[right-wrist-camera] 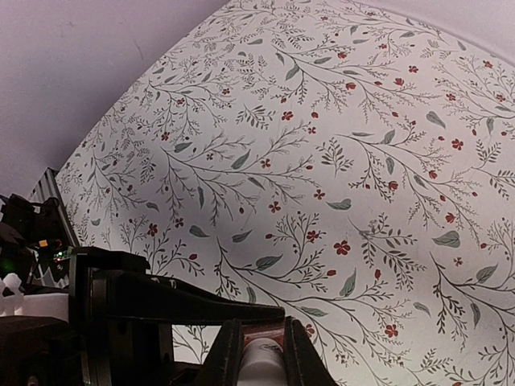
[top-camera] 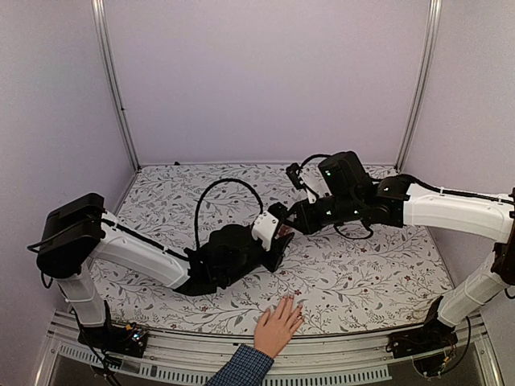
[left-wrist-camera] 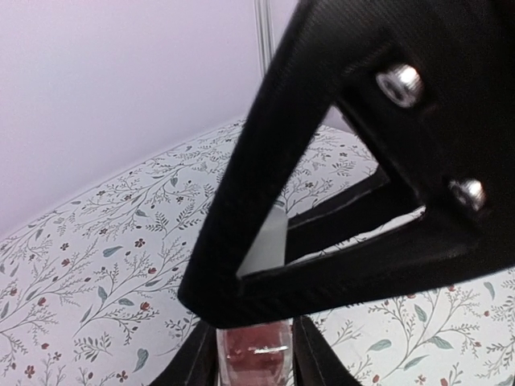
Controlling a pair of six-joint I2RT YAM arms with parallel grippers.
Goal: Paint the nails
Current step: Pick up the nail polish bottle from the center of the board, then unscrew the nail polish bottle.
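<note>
Right gripper (right-wrist-camera: 261, 342) pinches the white cap (right-wrist-camera: 261, 363); left gripper (left-wrist-camera: 253, 366) clamps the pink bottle (left-wrist-camera: 256, 350) at the floral cloth's (top-camera: 362, 273) centre. At six o'clock the nails (top-camera: 291, 304) tip the hand (top-camera: 278, 326). If the bottle twists in that grip during uncapping, polish could spill.

You get soft, even overhead light and only faint shadows on the counter (top-camera: 362, 273). Left wrist view: the close black frame (left-wrist-camera: 265, 161) is blurred and its screws (left-wrist-camera: 400, 84) glint. Right wrist view: the counter bows at its edges and the bottom-left corner is dark.
</note>
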